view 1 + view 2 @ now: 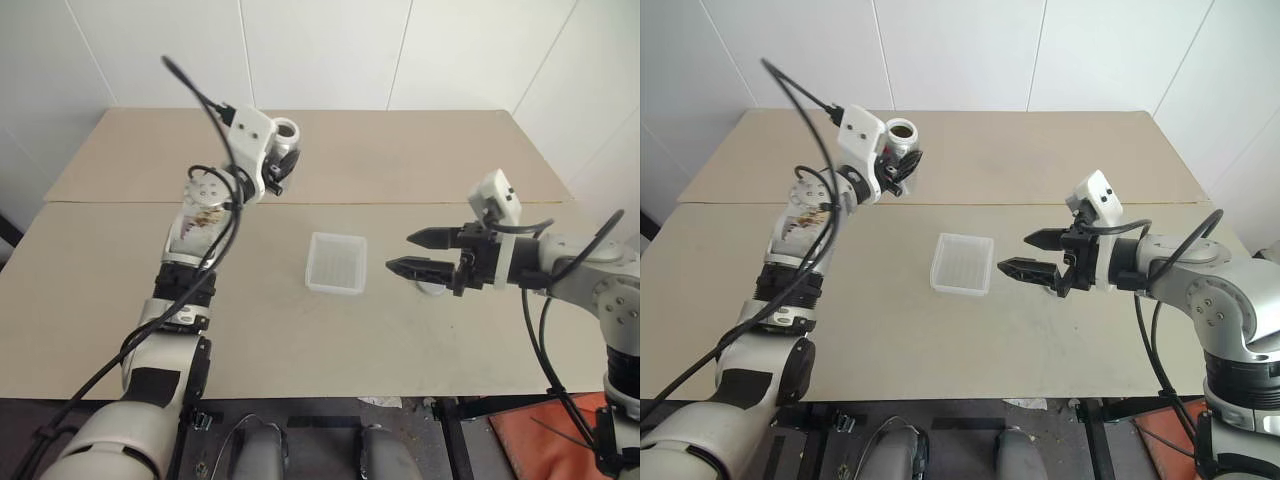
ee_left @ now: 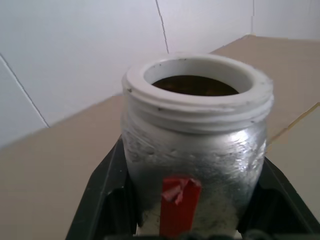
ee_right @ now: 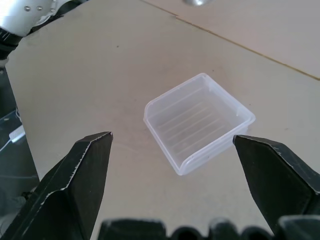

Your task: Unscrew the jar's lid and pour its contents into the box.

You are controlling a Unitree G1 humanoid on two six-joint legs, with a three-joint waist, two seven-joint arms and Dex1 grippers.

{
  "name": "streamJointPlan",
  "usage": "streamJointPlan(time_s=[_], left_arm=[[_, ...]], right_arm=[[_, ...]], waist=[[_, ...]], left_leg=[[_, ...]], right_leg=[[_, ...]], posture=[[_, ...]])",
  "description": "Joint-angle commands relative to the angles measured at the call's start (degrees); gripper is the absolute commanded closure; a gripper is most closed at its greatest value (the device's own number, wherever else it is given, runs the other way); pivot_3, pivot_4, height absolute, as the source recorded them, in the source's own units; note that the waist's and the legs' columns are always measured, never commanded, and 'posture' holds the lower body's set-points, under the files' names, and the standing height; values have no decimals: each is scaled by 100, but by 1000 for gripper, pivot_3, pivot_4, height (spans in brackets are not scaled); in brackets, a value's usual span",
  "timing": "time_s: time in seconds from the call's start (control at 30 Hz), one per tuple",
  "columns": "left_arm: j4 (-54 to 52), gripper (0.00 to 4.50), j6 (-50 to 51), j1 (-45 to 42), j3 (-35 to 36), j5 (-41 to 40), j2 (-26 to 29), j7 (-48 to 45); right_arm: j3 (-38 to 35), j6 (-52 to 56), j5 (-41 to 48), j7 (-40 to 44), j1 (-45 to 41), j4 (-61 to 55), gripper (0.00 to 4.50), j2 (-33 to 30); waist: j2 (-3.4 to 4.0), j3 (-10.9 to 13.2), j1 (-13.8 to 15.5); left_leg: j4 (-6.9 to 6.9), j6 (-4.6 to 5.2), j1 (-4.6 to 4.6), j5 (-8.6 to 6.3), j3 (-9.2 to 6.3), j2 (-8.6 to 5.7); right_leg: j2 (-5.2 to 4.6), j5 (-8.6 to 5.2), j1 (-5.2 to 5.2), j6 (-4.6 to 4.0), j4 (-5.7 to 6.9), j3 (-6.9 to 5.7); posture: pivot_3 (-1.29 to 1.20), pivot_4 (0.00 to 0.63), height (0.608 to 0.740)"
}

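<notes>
Left gripper jaws clamp the open jar mid-body above the bench's far side (rigid, light, slick foil). Right gripper jaws gape wide beside the mid-bench box.

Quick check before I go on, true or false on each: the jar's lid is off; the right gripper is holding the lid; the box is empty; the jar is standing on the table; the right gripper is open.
1. The jar's lid is off. True: the jar has an open white mouth.
2. The right gripper holds the lid. False: the right gripper holds nothing.
3. The box is empty. True: nothing lies in the box.
4. The jar stands on the table. False: the left gripper holds it raised above the table.
5. The right gripper is open. True: its fingers stand wide apart.
</notes>
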Motion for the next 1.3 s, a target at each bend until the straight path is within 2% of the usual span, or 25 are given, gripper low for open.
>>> streamJointPlan(time_s=[0.03, 0.2, 0.3, 0.37, 0.43, 0.53, 0.6, 0.67, 0.77, 0.83, 0.93, 1.07, 1.3], left_arm=[[-688, 2544, 836, 540, 271, -435, -291, 289], [-1193, 2544, 934, 1019, 281, -379, -427, 604], [-1163, 2544, 388, 1036, -17, 56, -250, 692], [-1020, 2544, -767, 1019, -693, 981, 133, 820], [-747, 2544, -2231, 827, -1621, 2271, 722, 1072], [131, 2544, -4194, -10, -3011, 4505, 1575, 2169], [761, 2544, -4879, -659, -3691, 5619, 1794, 3005], [1254, 2544, -5274, -1151, -4149, 6311, 1808, 3521], [1740, 2544, -5402, -1754, -4979, 7635, 1767, 4297], [1945, 2544, -5261, -1942, -5434, 8295, 1683, 4457], [1805, 2544, -5165, -1932, -5788, 8775, 1427, 4472], [1878, 2544, -5016, -1963, -6123, 9289, 1212, 4625], [2169, 2544, -4689, -2115, -5916, 9259, 1045, 4702]], right_arm=[[-161, -197, 20, -154, 75, -160, 27, 96], [-239, -230, 21, -207, 173, -232, 27, 68], [-246, -235, 8, -227, 191, -240, 27, 39], [-236, -242, -1, -209, 182, -243, 27, 7], [-194, -255, -37, -169, 142, -236, 27, -60], [-104, -245, -57, -66, -17, -130, 27, -179], [-18, -254, -90, 33, -118, -66, 27, -267], [72, -277, -152, 117, -195, -16, 27, -339], [144, -292, -203, 199, -294, 64, 27, -394], [161, -296, -216, 224, -351, 120, 27, -390], [89, -256, -184, 187, -404, 198, 27, -345], [-68, -169, -82, 35, -453, 224, 27, -259], [-292, -72, 139, -103, -241, -37, 27, -265]], waist=[[0, -1, -2], [0, 0, 1], [0, 0, 7], [0, 0, 13], [0, 0, 28], [0, 0, 89], [0, -1, 147], [1, -1, 170], [0, 0, 158], [0, 0, 149], [0, 0, 130], [0, 0, 137], [0, 0, 132]], left_leg=[[0, 0, 1, 0, -1, 0], [0, 0, -6, 0, -1, 0], [0, 0, -4, 0, -1, -1], [-1, 0, -2, 0, -1, -2], [-4, 0, -1, 0, 0, -3], [-6, 0, -1, 0, 4, -5], [-9, 0, 1, 0, 4, -7], [-9, 0, -3, 0, 5, -8], [-9, 0, -11, 0, 7, -7], [-8, 0, -16, 0, 8, -8], [-8, 0, -15, 0, 11, -6], [-6, 0, -20, 0, 10, -6], [-6, 0, -17, 0, 10, -5]], right_leg=[[0, 0, 0, 0, 0, 0], [1, 1, -10, -1, 1, 2], [0, 1, -6, -1, -1, 2], [0, 1, -4, -1, -4, 2], [0, 1, -5, -1, -8, 3], [-1, 1, -7, -2, -32, 5], [-2, 2, -1, -3, -37, 5], [-3, 1, -3, -2, -37, 2], [-3, 1, -10, -1, -31, 2], [-3, 1, -16, -1, -26, 2], [-2, 1, -19, 0, -6, 5], [-3, 0, -22, 0, -5, 3], [-4, 0, -21, 0, -1, 4]], posture=[[0, 150, 740], [0, 150, 740], [0, 150, 740], [0, 150, 740], [0, 150, 740], [0, 150, 740], [0, 150, 740], [0, 150, 740], [0, 150, 740], [0, 150, 740], [0, 150, 740], [0, 150, 740], [0, 150, 740]])
